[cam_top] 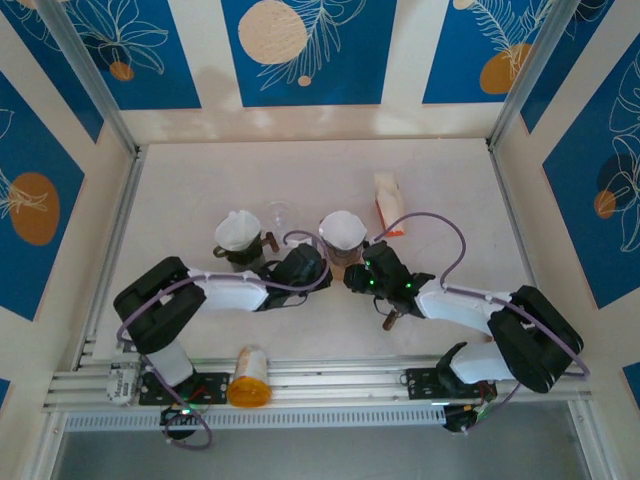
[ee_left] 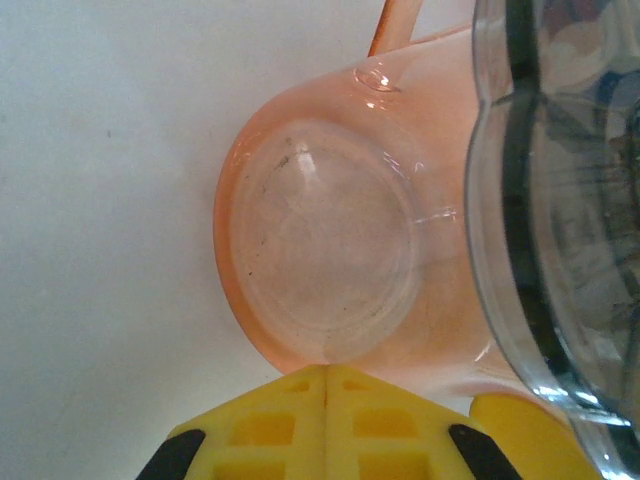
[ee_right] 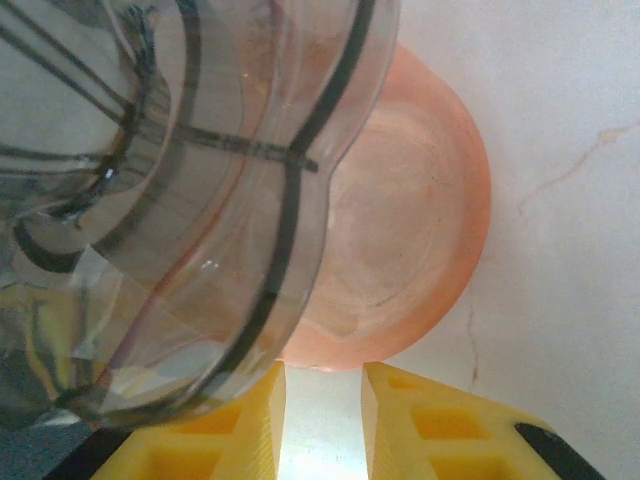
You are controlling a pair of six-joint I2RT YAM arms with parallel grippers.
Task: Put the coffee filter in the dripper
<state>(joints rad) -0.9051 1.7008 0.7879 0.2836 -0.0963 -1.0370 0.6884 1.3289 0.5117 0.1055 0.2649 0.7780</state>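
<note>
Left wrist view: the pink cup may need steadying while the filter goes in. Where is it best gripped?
Probably the thin handle of the pink cup, reached from the far side, away from the left gripper. The body is round, smooth and wide, and the clear dripper overlaps its right flank, so the handle is the narrow, free part.

No legible text, label or number on anything.

Bright, even overhead light whitens the surface (cam_top: 300, 170); shadows are soft and short. Wrist views are close and blurry (the left pincer (ee_left: 327, 390) soft-edged), with small glints on the clear glass (ee_right: 150, 200).
</note>
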